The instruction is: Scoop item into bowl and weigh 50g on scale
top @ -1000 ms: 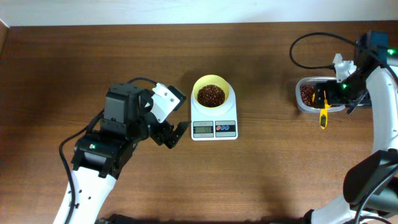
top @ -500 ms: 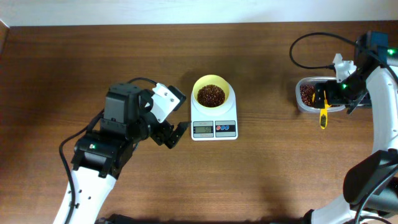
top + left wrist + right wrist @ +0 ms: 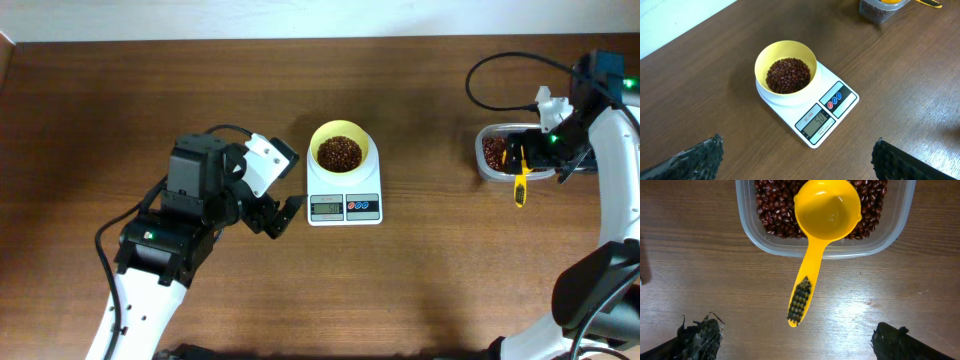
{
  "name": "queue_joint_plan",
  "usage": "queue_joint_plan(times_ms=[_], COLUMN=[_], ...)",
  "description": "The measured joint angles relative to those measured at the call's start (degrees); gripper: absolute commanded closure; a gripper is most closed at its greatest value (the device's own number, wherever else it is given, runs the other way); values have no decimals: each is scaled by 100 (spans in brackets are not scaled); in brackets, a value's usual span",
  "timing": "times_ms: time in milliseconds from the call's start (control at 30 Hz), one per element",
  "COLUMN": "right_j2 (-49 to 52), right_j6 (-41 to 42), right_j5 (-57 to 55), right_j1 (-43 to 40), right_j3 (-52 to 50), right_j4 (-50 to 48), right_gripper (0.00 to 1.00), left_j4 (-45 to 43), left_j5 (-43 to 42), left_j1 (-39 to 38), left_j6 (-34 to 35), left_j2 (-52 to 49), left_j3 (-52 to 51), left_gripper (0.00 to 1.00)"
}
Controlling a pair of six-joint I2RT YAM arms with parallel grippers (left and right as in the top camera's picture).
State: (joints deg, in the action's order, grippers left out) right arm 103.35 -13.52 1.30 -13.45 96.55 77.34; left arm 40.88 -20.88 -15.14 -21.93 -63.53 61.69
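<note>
The pale-yellow bowl (image 3: 340, 146) (image 3: 785, 66) stands on the white scale (image 3: 345, 196) (image 3: 832, 106) and holds dark reddish-brown beans (image 3: 339, 152) (image 3: 787, 75). The scale's display reads about 50. My left gripper (image 3: 280, 212) (image 3: 797, 159) is open and empty, on the near left of the scale. More beans (image 3: 493, 149) (image 3: 772, 212) lie in a clear tub (image 3: 484, 166) (image 3: 790, 247). The yellow scoop (image 3: 520, 181) (image 3: 827, 210) rests with its cup in the tub and its handle out over the table. My right gripper (image 3: 540, 150) (image 3: 795, 340) is open, above the scoop's handle, apart from it.
A black cable (image 3: 500, 70) loops in the air from my right arm at the back right, behind the tub. Bare wooden table (image 3: 440, 270) lies between the scale and the tub.
</note>
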Motion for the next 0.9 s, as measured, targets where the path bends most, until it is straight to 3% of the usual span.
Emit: queue_joint_plan(times_ms=[667,900], right_j2=[0,0], right_j6=[-2,2], right_j5=[0,-2], right_j1=[0,0], right_j3=[0,0], right_j4=[0,0], right_gripper=[1,1], left_j4=[203,116], left_j5=[-87,984], left_j1=[0,-793], left_j6=[184,2262], left_j2=[0,-37], left_j3=[0,-286], left_gripper=[1,1])
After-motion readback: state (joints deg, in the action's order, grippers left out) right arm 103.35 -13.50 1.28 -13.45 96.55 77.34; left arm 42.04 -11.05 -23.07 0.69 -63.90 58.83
